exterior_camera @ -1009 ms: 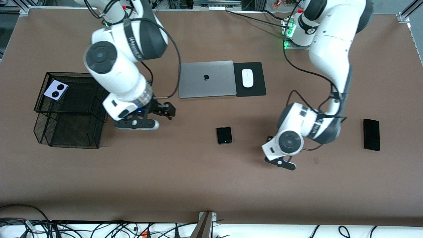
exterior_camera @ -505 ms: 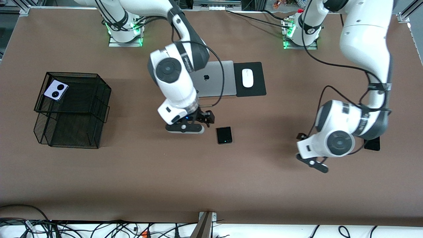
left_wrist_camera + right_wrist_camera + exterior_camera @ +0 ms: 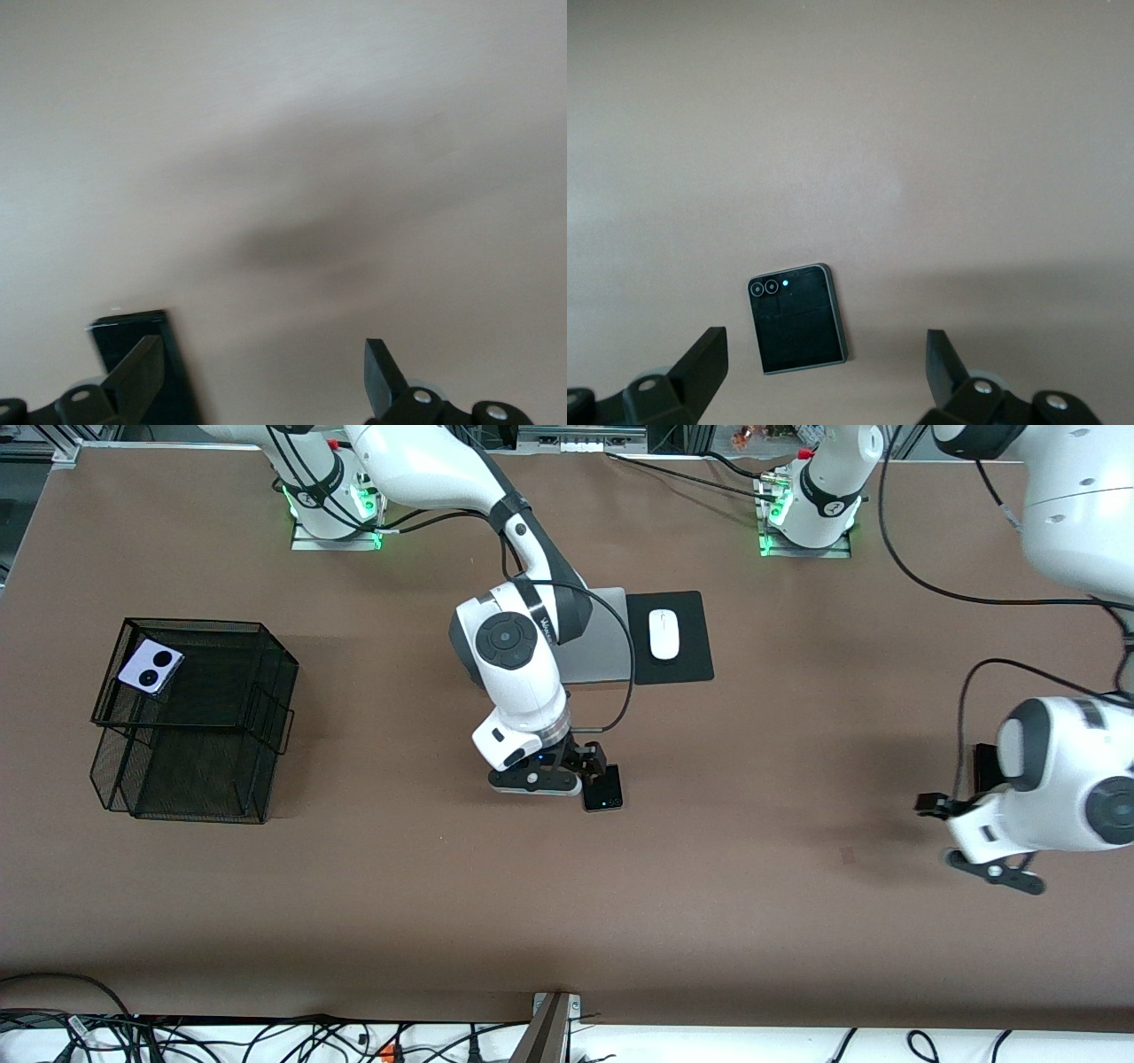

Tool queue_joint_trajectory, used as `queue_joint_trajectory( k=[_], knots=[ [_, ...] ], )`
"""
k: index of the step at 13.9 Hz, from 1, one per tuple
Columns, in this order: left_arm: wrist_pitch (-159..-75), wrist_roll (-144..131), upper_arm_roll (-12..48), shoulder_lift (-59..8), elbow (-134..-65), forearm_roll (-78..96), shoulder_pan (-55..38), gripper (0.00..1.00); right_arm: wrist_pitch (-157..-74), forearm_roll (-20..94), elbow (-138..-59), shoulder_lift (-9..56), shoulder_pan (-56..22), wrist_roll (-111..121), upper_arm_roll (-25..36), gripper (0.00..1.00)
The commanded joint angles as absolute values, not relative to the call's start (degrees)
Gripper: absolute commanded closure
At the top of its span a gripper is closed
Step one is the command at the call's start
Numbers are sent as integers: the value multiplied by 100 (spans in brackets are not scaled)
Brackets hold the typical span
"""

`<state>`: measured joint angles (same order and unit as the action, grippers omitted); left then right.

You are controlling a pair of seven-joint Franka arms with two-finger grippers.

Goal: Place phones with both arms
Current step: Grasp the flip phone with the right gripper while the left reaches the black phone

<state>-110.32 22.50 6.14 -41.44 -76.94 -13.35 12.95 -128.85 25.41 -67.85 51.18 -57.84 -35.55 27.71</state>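
Now both arms close in on the two black phones

Meanwhile, over the last second the two arms have swung the same way along the bench toward separate targets. The right arm, rooted at the base nearest the wire basket, has travelled away from that basket (image 3: 190, 717) and across in front of the grey laptop (image 3: 602, 638); the left arm has swept out toward its own end of the bench (image 3: 797, 921). That reads as each arm lining up on a phone of its own, with neither grasp yet made.

The right arm is bent sharply down from its elbow, wrist pointing at the bench. The left arm folds down likewise, its wrist housing covering most of its target.

The long black slab (image 3: 983, 766) lies toward the left arm's end, only one edge showing past the wrist. The left hand (image 3: 261, 376) hangs over the bench just beside it, fingers spread wide and empty.

The small square black phone (image 3: 603, 790) lies flat mid-bench, nearer the front camera than the laptop. The right hand (image 3: 586, 766) hovers well above it, fingers wide, nothing held.

The lilac phone (image 3: 151, 667) already rests in the basket's upper tier.
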Motion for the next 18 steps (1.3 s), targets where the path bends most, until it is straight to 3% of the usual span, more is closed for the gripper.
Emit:
queue_joint_trajectory(
  k=[1,9,18],
  knots=[
    [-11180,2697,712,-3955,-7945,-1353,1590,0,-13016,2637,-6583,5282,-5827,-3735,2777,1],
    [-12031,3577,712,-4227,-7980,-1301,2609,0,-14123,2637,-6583,5756,-5836,-3972,2540,1],
    [-12305,3454,729,-4298,-8375,-695,2725,0,-14080,2023,-6583,5906,-6117,-3885,2540,0]
  ],
)
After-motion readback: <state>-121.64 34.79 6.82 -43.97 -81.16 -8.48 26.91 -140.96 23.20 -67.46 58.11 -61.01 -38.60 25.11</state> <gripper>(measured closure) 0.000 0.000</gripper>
